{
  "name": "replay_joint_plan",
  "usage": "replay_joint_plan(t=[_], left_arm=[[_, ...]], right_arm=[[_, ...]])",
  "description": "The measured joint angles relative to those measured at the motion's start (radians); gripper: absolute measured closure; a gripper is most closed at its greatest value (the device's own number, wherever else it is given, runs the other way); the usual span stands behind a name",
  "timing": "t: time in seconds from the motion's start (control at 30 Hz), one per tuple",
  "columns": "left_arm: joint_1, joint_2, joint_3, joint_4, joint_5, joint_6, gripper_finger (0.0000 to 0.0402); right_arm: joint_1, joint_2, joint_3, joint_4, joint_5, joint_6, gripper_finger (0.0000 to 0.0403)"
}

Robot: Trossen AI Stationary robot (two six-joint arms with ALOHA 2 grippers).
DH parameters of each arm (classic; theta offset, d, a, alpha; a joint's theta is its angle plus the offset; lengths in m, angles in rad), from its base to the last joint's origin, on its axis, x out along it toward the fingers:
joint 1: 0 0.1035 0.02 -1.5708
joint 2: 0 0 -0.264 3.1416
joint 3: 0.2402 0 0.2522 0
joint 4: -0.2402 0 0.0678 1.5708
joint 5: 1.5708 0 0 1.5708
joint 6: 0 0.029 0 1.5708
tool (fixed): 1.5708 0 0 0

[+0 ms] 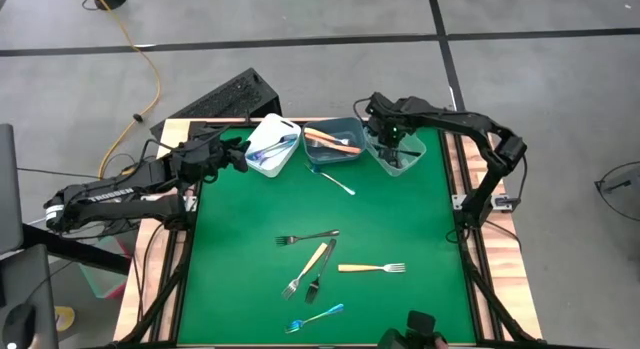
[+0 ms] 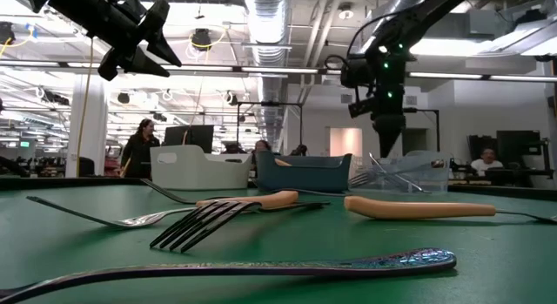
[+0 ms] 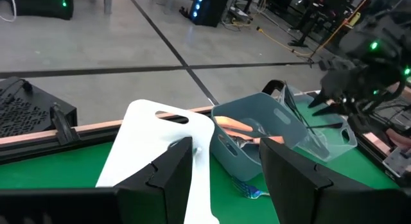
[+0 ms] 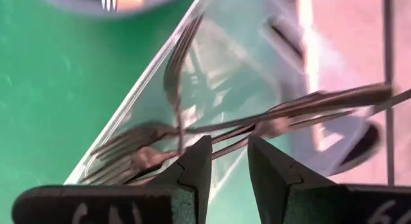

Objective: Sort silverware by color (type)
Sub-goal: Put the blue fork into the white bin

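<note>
Several forks lie loose on the green mat: two dark ones (image 1: pixel 307 236), two orange-handled ones (image 1: pixel 310 267) (image 1: pixel 372 268), a blue one (image 1: pixel 315 317) and one near the bins (image 1: pixel 332 179). At the far edge stand a white bin (image 1: pixel 283 161), a grey-blue bin (image 1: pixel 345 159) and a clear bin (image 1: pixel 405 167). My right gripper (image 4: pixel 230 163) hangs open, pointing down over the clear bin, where several dark forks (image 4: pixel 212 131) lie; nothing sits between its fingers. My left gripper (image 3: pixel 225 179) hovers open beside the white bin (image 3: pixel 154 140), above the table's far left corner.
The three bins stand side by side along the far edge. A black device (image 1: pixel 415 329) sits at the near edge. Wooden rails (image 1: pixel 480 259) border the mat on both sides. The loose forks cluster in the mat's near half, some crossing each other.
</note>
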Motion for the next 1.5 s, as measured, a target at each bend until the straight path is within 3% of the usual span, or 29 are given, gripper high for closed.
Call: replay_joint_plan(t=[0.13, 0.4, 0.8, 1.07, 1.5], left_arm=[[0.0, 0.0, 0.0, 0.001, 0.006, -0.004, 0.0237], [0.0, 0.0, 0.0, 0.011, 0.061, -0.004, 0.0237], [0.0, -0.001, 0.018, 0.068, 0.117, -0.004, 0.0237], [0.0, -0.001, 0.072, 0.063, 0.201, 0.045, 0.0237], [0.0, -0.001, 0.175, 0.0, 0.211, 0.114, 0.0237]], right_arm=[[0.0, 0.0, 0.094, -0.024, -0.003, 0.0, 0.0289], [0.0, 0.0, 0.365, -0.088, -0.153, 0.009, 0.0289], [0.033, 0.0, 0.733, -0.211, -0.247, 0.12, 0.0289], [0.108, -0.001, 0.896, -0.279, -0.262, 0.14, 0.0289], [0.294, -0.005, 1.068, -0.334, -0.262, 0.166, 0.0289]])
